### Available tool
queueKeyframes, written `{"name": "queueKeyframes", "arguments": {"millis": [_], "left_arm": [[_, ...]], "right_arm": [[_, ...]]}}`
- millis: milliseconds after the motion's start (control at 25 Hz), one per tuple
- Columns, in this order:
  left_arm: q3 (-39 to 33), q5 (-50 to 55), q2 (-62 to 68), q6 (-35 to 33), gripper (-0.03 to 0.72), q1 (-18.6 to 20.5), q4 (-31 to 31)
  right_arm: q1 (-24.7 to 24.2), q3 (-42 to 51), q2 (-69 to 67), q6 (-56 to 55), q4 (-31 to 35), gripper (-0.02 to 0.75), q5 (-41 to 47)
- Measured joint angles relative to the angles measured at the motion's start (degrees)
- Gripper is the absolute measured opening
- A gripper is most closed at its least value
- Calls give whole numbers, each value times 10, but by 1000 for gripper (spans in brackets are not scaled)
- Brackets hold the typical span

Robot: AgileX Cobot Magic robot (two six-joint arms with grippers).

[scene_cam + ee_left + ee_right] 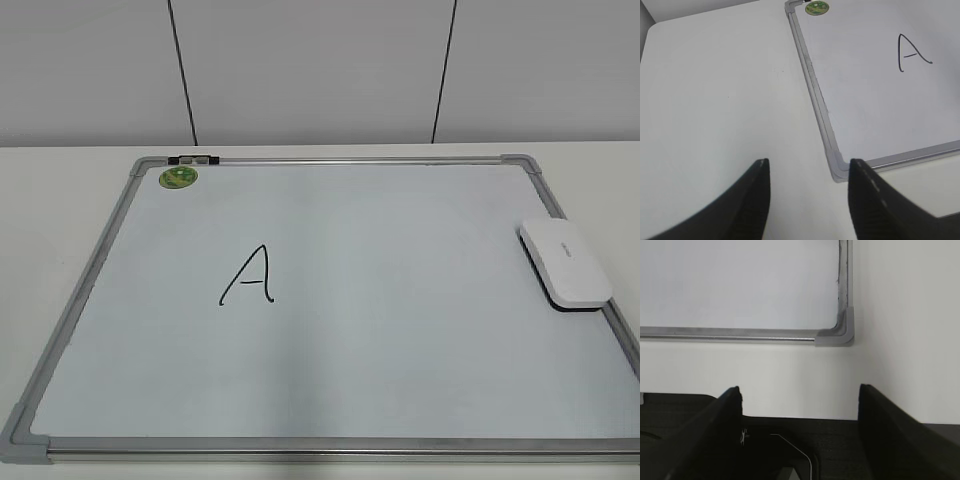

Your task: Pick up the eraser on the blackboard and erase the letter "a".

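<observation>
The whiteboard (400, 340) lies flat on the white table, pale with a silver frame. The white eraser (565, 262) rests on its right edge, dark felt down. A large black capital "A" (250, 277) is written left of centre; no lowercase "a" shows in any view. Neither gripper shows in the exterior view. My left gripper (810, 162) is open and empty above the table, just off the board's near left corner (839, 170). My right gripper (800, 388) is open and empty in front of the board's near right corner (842, 332). The eraser is out of both wrist views.
A round green magnet (178, 177) sits at the board's far left corner, also in the left wrist view (817, 7). A small black clip (195, 159) is on the far frame. Dark equipment (790, 450) lies under the right gripper at the table's front edge.
</observation>
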State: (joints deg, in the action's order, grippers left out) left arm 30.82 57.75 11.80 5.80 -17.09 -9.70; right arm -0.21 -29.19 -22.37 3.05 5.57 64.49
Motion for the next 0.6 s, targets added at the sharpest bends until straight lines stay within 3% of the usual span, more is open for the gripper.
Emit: {"name": "queueKeyframes", "arguments": {"millis": [600], "left_arm": [[-6, 43, 0, 0, 350, 0, 20]], "right_arm": [[33, 9, 23, 1, 3, 533, -5]]}}
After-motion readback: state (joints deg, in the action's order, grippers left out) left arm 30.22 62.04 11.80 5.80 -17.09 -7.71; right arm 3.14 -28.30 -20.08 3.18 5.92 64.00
